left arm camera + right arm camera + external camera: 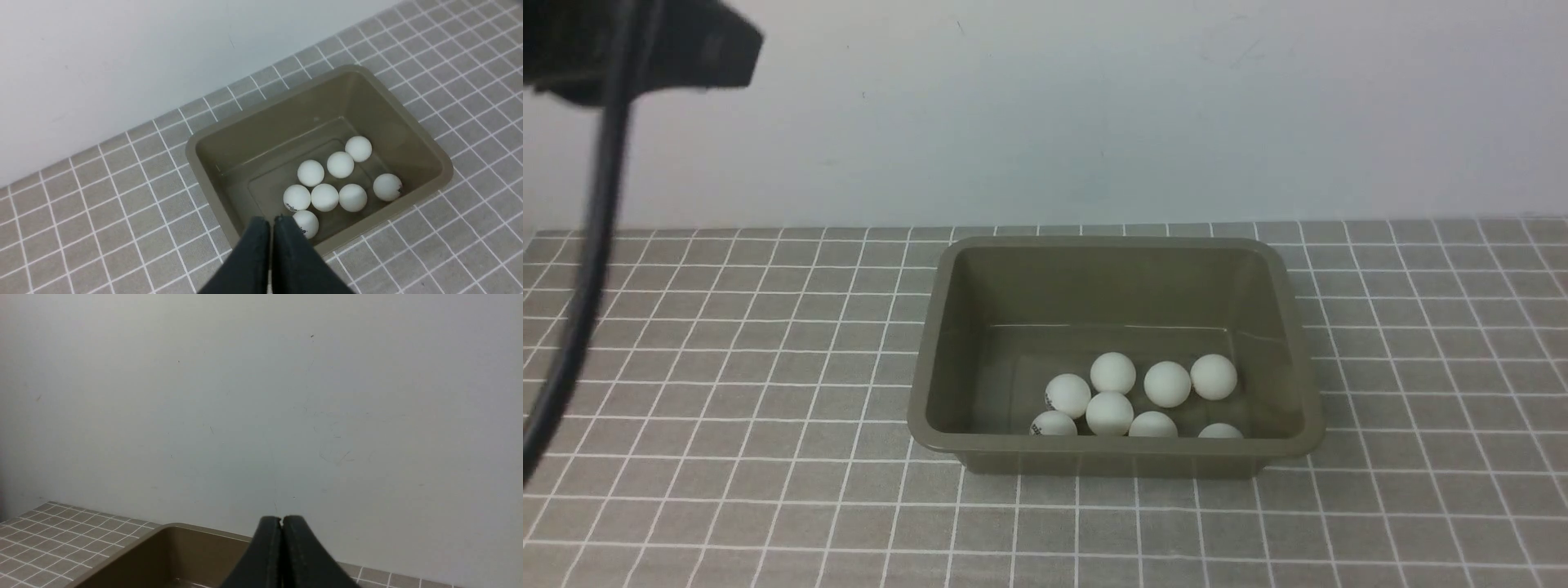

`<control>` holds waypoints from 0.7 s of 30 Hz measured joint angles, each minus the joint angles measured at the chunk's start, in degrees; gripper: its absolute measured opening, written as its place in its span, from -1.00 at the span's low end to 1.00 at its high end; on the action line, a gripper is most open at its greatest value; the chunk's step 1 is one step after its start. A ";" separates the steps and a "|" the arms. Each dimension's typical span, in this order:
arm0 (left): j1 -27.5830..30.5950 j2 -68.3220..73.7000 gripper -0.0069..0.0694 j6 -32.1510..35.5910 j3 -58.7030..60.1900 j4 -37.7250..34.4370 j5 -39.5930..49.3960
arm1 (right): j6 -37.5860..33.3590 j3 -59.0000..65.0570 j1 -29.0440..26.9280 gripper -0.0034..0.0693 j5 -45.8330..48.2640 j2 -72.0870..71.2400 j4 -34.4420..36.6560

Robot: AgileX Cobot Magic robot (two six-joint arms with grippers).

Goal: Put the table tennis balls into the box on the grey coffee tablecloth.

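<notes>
**Eight balls in the tub, both grippers closed on nothing**

Black fingers fill the foreground of each wrist view. On the left gripper (272,222) the two fingers are pressed together with only a hairline seam between them, and nothing is held. The right gripper (282,521) looks the same — tips touching, empty — and is aimed mostly at the pale wall (261,396), with one corner of the box just below it. In the front view only a dark part of the left arm (645,45) and its cable (592,245) show at the upper left; the right arm is out of that frame.

All the table tennis balls (325,197) lie inside the box (931,359), which rests flat on the grey coffee tablecloth (727,367). The left wrist view shows eight, clustered on the glossy floor toward the wall nearer the robot, several touching. No ball is visible on the cloth, so the task looks finished or nearly so.

Judging by looks, these balls are very light, hollow and rigid, with a smooth matte skin. A hard pinch could dent one or squirt it sideways, and on the slick floor a nudge would likely send it rolling. The best hold would be across the widest part, fingers on opposite sides, with gentle pressure. Tight packing leaves little room for a finger between neighbours, so the lone ball (387,187) would be easiest to reach. The box seems stiff plastic, best gripped by its flared rim.
</notes>
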 joint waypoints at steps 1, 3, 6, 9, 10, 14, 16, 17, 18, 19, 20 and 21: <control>0.00 -0.63 -0.83 0.00 0.79 0.00 0.00 | 0.00 0.00 0.00 -0.93 0.00 0.00 0.00; 0.00 -6.65 -0.83 0.00 8.17 0.00 -4.02 | 0.00 0.00 0.00 -0.93 0.00 0.00 0.00; 0.00 -15.59 -0.83 0.00 18.62 0.00 -7.19 | 0.00 0.00 0.00 -0.93 0.00 0.00 0.00; 0.00 -21.06 -0.83 0.00 24.32 0.00 -7.20 | 0.00 0.00 0.00 -0.93 0.00 0.00 0.00; 0.00 -23.45 -0.83 0.00 26.71 0.00 -7.07 | 0.00 0.00 0.00 -0.93 0.00 0.00 0.00; 0.00 -28.26 -0.83 0.00 31.41 0.00 -5.86 | 0.00 0.00 0.00 -0.93 0.00 0.00 0.00; 0.00 -31.39 -0.83 0.00 34.11 0.00 -3.60 | 0.00 0.00 0.00 -0.93 0.00 0.00 0.00; 0.00 -31.80 -0.83 0.00 34.31 0.00 -2.87 | 0.00 0.00 0.00 -0.93 0.00 0.00 0.00; 0.00 -32.06 -0.83 0.00 34.44 0.00 -2.62 | 0.00 0.00 0.00 -0.93 0.00 0.00 0.00; 0.00 -32.80 -0.83 0.00 34.53 0.18 -2.24 | 0.00 0.00 0.00 -0.93 0.00 0.00 0.00; 0.00 -33.23 -0.83 0.00 34.58 0.42 -2.29 | 0.00 0.00 0.00 -0.93 0.00 0.00 0.00; 0.00 -33.48 -0.83 0.00 34.58 1.07 -2.70 | 0.00 0.00 0.00 -0.93 0.00 0.00 0.00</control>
